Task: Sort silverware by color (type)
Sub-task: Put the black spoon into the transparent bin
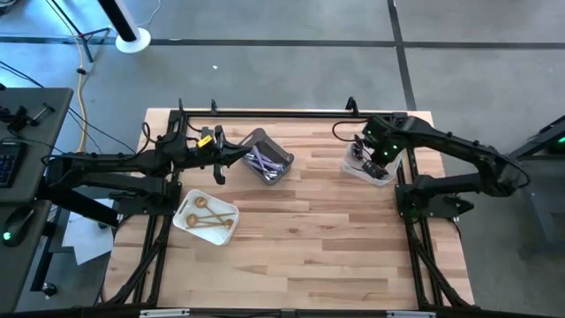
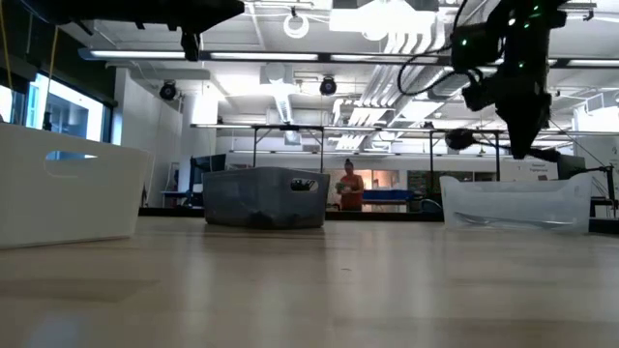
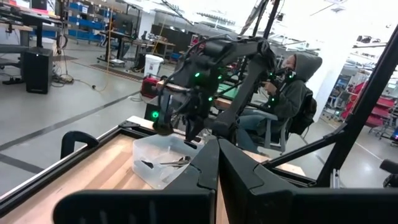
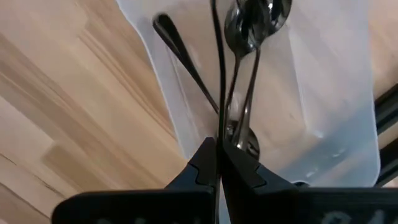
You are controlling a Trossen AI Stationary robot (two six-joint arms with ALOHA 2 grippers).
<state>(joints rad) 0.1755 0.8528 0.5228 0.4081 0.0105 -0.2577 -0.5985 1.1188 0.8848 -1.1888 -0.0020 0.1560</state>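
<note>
Dark and shiny silverware (image 4: 239,37) lies in the clear tub (image 1: 369,170) at the table's far right. My right gripper (image 4: 217,142) hangs shut above the tub, pointing down, clear of its rim in the low view (image 2: 529,150). Lilac-handled silverware (image 1: 263,162) lies in the grey bin (image 1: 281,157) at the far middle. Gold spoons (image 1: 205,215) lie in the white tray (image 1: 231,212) at the left. My left gripper (image 1: 231,155) is shut and points level toward the grey bin, close to its left side; it holds nothing (image 3: 217,149).
Bare wood lies across the table's middle and near half (image 1: 309,247). A black rail (image 1: 265,113) runs along the far edge. Beyond the table a person in a hood (image 3: 292,93) sits at the right arm's side.
</note>
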